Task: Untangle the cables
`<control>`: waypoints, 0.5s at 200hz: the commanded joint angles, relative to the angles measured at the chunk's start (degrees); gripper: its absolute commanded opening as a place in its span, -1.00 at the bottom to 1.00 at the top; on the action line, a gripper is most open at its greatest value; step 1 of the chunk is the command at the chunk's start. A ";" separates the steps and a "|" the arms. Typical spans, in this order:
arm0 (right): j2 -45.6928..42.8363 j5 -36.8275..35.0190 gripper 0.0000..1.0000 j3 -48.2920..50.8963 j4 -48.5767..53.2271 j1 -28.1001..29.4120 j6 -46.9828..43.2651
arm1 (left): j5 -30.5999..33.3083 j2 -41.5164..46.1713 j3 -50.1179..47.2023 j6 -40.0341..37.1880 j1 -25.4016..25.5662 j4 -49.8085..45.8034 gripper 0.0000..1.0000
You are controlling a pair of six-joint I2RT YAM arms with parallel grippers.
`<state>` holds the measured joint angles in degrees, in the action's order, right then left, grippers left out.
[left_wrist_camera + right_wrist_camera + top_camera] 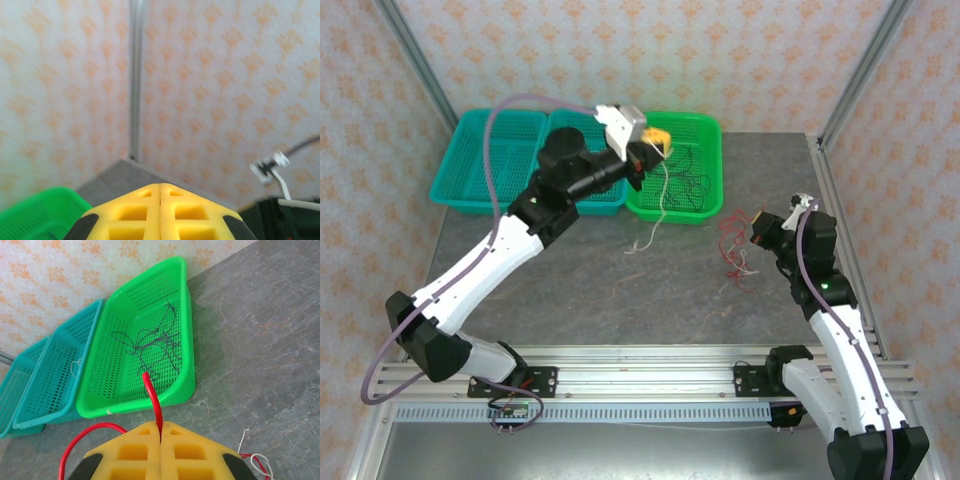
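**Cables [733, 255] lie scattered as both arms clamp shut**

Well above the right side of the table [570, 280], the right gripper [161, 432] presses its yellow pads together on a red cable [155, 400]. The strand stands up out of the seam and loops away to the left. The grip looks meant to draw that strand clear of the red-and-white heap just beside it.

The left gripper [660, 145] hangs raised over the green basket [712, 170] with its pads fully together. A white cable [662, 195] runs from between them, over the basket's near rim and down onto the table. That cable is pinched between the pads.

Black cables [150, 342] sprawl loose on the basket floor, apart from the rest. Two teal baskets [490, 150] stand against the green one on its left.

The near rim may snag the white strand if it is pulled. The loops crowding the right gripper may drag along with the red one.
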<state>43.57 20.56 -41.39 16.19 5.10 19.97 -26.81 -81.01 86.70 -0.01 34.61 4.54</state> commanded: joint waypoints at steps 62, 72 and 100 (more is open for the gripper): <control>-2.93 0.85 -1.00 0.49 -1.01 0.26 1.68 | 11.24 -11.64 27.46 -6.86 -13.87 -8.05 -1.00; -3.44 0.87 -1.00 0.59 -0.64 0.24 1.72 | 11.79 -14.26 30.55 -7.01 -15.67 -9.23 -1.00; -4.43 0.92 -1.00 0.73 0.16 0.26 1.84 | 11.81 -22.53 39.51 -1.88 -20.71 -13.74 -1.00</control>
<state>40.38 20.99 -41.34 15.64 5.10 20.99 -16.21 -98.02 120.01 -5.50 17.45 -3.22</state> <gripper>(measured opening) 0.038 0.051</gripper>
